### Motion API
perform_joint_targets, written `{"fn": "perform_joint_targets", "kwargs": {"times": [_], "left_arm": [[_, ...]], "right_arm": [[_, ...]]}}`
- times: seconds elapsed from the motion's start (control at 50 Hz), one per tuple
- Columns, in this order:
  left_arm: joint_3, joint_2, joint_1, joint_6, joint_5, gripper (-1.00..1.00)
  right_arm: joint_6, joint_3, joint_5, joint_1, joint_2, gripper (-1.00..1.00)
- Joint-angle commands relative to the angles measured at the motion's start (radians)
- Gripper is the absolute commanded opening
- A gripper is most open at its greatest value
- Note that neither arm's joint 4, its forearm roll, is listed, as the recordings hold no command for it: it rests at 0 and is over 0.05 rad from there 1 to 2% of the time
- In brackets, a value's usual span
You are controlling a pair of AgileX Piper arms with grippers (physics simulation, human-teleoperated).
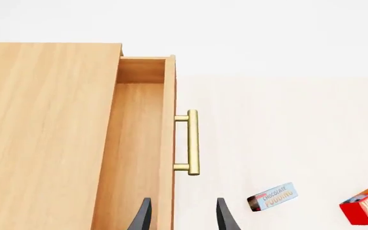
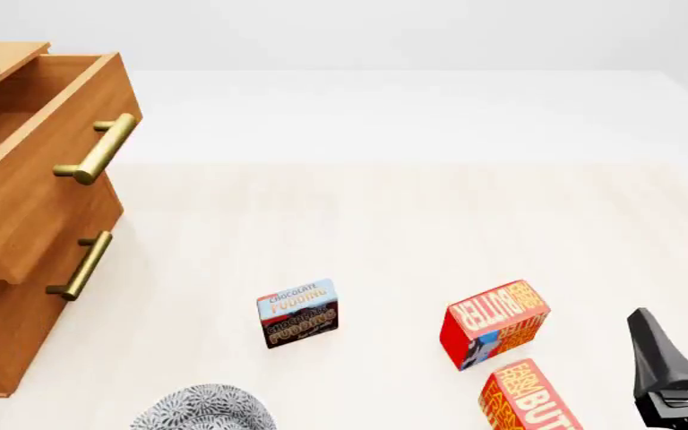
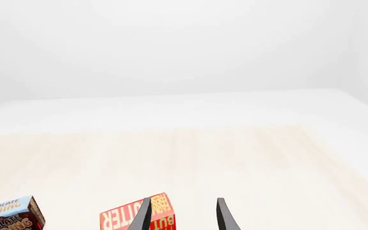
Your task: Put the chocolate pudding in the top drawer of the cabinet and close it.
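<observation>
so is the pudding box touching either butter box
Apart. The front view shows bare table between the chocolate pudding and the nearer butter box; the second butter box lies farther off.

Orange-brown wood cabinet (image 2: 10,296), brass handles. Chocolate pudding (image 2: 297,313): light-blue top, dark brown bottom. Butter boxes (image 2: 494,324) red-orange, white lettering. Counter (image 2: 416,224) pale cream woodgrain. Black claws (image 2: 684,345). Grey-white speckled object (image 2: 204,409).

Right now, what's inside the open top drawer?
The top drawer shows only bare wood inside. The pudding lies on the table. The drawer's back part is hidden under the cabinet top.
</observation>
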State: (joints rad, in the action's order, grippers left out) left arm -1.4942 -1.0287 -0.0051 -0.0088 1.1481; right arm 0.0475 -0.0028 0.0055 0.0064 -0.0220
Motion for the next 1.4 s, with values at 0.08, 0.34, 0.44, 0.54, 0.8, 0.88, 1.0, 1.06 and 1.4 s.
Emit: {"fn": "perform_joint_targets", "kwargs": {"times": [0.08,0.34,0.44,0.54,0.8,0.88,1.0,1.06,1.4], "left_arm": [[0.097,-0.026,0.032,-0.014,-0.087,1.00],[0.201,-0.031,0.028,-0.029,-0.154,1.00],[0.230,-0.035,0.028,-0.025,-0.172,1.00],[0.261,-0.044,0.024,-0.025,-0.190,1.00],[0.320,-0.053,0.039,-0.023,-0.230,1.00],[0.333,-0.056,0.039,-0.027,-0.241,1.00],[0.379,-0.056,0.029,-0.033,-0.274,1.00],[0.395,-0.062,0.019,-0.040,-0.285,1.00],[0.453,-0.070,-0.046,-0.066,-0.321,1.00]], "right_arm": [[-0.007,0.000,-0.001,-0.001,0.003,1.00],[-0.007,0.000,-0.001,-0.001,0.003,1.00],[-0.007,0.000,-0.001,-0.001,0.003,1.00],[-0.007,0.000,-0.001,-0.001,0.003,1.00],[-0.007,0.000,-0.001,-0.001,0.003,1.00],[-0.007,0.000,-0.001,-0.001,0.003,1.00],[-0.007,0.000,-0.001,-0.001,0.003,1.00],[-0.007,0.000,-0.001,-0.001,0.003,1.00],[-0.007,0.000,-0.001,-0.001,0.003,1.00]]}}
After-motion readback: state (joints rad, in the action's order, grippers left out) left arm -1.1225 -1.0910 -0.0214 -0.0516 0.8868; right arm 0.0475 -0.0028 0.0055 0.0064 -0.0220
